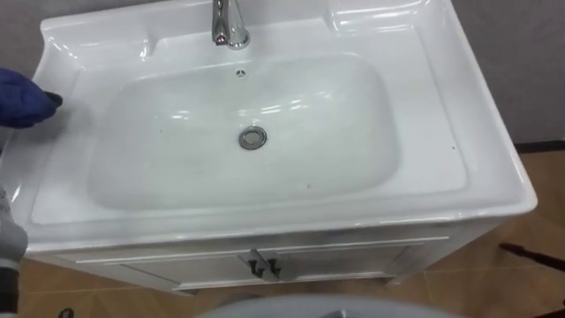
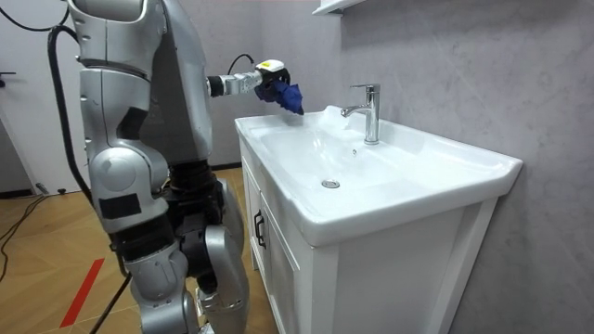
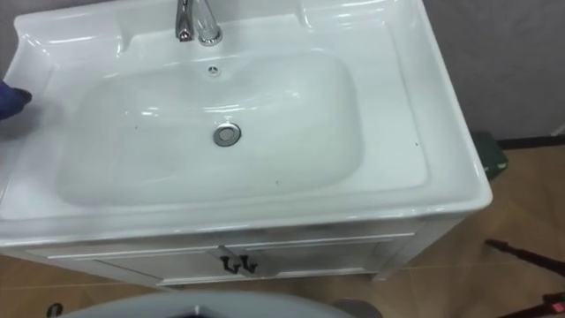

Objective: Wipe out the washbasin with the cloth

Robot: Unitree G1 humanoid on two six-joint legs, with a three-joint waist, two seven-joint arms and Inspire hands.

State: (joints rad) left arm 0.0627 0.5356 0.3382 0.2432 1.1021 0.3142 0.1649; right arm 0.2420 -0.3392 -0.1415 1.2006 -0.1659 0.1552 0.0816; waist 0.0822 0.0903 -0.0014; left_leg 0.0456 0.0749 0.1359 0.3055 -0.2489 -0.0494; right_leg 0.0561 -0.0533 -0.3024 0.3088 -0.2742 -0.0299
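Note:
The white basin [image 1: 265, 190] lies right below me, with a metal drain [image 1: 252, 138] in the middle of its bowl and a chrome faucet [image 1: 228, 22] at the back. A bunched blue cloth [image 1: 18, 97] hangs at the basin's left rim, just above the ledge. My left hand [image 2: 264, 79] is shut on this cloth [image 2: 286, 96], and a dark fingertip [image 1: 53, 100] pokes out of it. In the room view the left arm reaches forward over the basin's far end. I stand close against the front of the cabinet.
Under the basin is a white cabinet with two dark door handles [image 1: 263, 263]. A grey wall runs behind the basin, with a shelf [image 2: 334, 7] high up. A small green object [image 3: 490, 155] sits on the wooden floor to the right.

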